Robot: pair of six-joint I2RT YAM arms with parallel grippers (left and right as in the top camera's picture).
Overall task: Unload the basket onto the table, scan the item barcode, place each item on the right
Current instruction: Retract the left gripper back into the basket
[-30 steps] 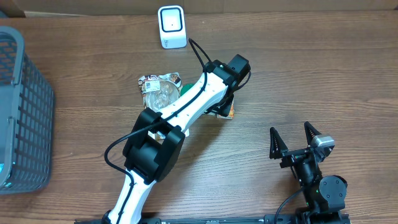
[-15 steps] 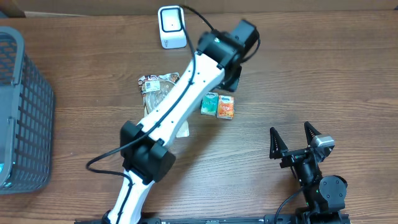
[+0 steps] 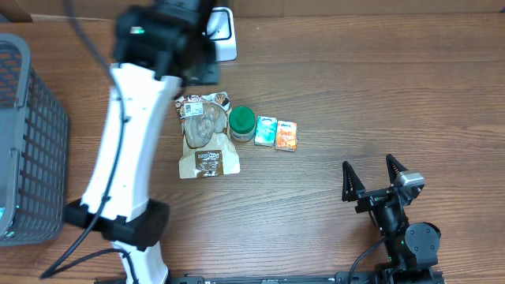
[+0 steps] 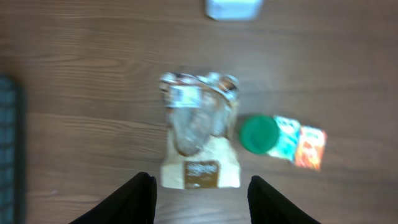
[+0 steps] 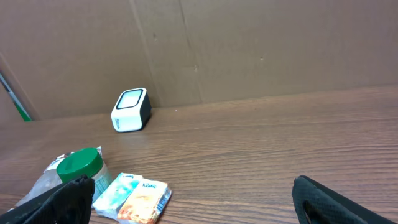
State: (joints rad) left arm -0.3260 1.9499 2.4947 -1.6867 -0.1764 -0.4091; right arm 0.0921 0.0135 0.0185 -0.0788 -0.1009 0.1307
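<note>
Judging by the layout, no scan has begun: nothing is held. One basket (image 3: 47, 142) stands far left. The left gripper (image 4: 200, 180) hangs high over the row, fingers spread and empty. Below the one scanner (image 5: 131, 110) lie one bag (image 3: 203, 138), one jar (image 3: 241, 121), a teal packet (image 3: 267, 130) and an orange packet (image 3: 286, 136), all on the table. The right gripper (image 3: 368, 167) rests far right, fingers wide apart, empty. Picking an item and showing its barcode are both left to do.

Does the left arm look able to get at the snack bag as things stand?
Probably yes: the left gripper hangs open and empty above the snack bag, with nothing over it; only the green-lidded jar crowds one side.
</note>
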